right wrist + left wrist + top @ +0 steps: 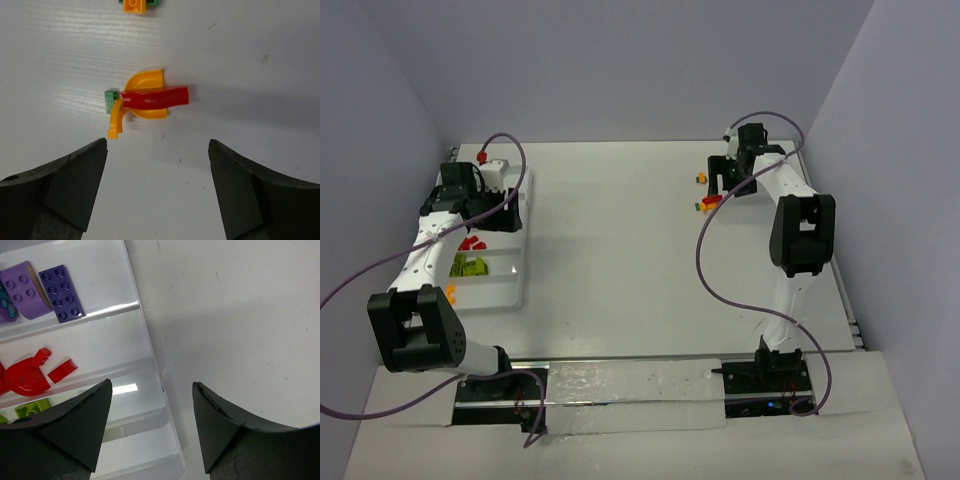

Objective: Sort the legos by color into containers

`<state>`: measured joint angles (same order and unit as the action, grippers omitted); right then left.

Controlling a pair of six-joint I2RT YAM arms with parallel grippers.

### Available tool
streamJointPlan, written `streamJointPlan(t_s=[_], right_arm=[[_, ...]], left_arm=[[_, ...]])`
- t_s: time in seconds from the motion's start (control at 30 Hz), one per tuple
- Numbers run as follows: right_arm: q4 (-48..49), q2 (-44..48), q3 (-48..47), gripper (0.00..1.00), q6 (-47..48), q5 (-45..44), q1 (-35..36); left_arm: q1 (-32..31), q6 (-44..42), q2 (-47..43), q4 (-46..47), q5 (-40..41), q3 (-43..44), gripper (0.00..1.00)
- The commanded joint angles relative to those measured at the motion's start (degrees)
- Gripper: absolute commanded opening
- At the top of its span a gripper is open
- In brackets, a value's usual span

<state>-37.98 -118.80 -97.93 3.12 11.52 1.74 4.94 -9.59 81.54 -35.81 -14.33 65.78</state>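
The white tray [510, 290] lies at the left, with red [472, 242], lime green [468, 265] and orange legos [450, 293] in separate compartments. My left gripper [485, 208] hangs open and empty over the tray's right rim [150, 340]. The left wrist view [152, 385] shows purple bricks [62, 292], red pieces [30, 372] and a lime brick [30, 410] in adjoining compartments. My right gripper [725, 182] is open and empty above loose legos [708, 202] at the far right. In the right wrist view [157, 145], a red curved piece [155, 96] lies across an orange curved piece [145, 82], touching a green bit [111, 100].
Another orange brick [134, 5] lies beyond the pile and also shows in the top view [701, 178]. Purple cables [705, 270] loop from both arms over the table. Grey walls close the table at the back and sides.
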Motion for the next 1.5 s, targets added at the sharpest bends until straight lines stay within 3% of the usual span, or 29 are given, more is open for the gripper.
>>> streamJointPlan(t_s=[0.0, 0.2, 0.33, 0.47, 0.8, 1.3, 1.47], right_arm=[[0.4, -2.0, -4.5, 0.88, -3.0, 1.2, 0.4], [2.3, -7.3, -12.6, 0.83, -3.0, 1.3, 1.0], [3.6, -11.7, -18.4, 0.62, -5.5, 0.0, 2.0], [4.5, -15.0, -22.3, 0.54, -6.3, -1.5, 3.6], [0.5, -22.6, -34.3, 0.55, -6.2, -7.0, 5.5], [-2.0, -25.9, -34.1, 0.51, -1.8, -9.2, 5.5], [-1.4, -25.9, -32.2, 0.43, -1.3, -8.8, 5.4]], left_arm=[[-0.3, 2.5, 0.6, 3.2, -1.7, 2.6, 0.74], [-0.5, 3.9, 2.0, 4.3, -3.0, 2.5, 0.74], [-0.5, 4.7, 2.6, 4.4, -3.5, 2.9, 0.74], [-0.5, 5.2, 3.0, 4.5, -3.9, 3.2, 0.74], [-0.5, 5.9, 3.9, 4.6, -4.3, 3.7, 0.73], [-0.5, 5.2, 5.3, 3.8, -3.6, 4.5, 0.73], [-0.5, 5.0, 5.2, 3.7, -3.2, 4.4, 0.73]])
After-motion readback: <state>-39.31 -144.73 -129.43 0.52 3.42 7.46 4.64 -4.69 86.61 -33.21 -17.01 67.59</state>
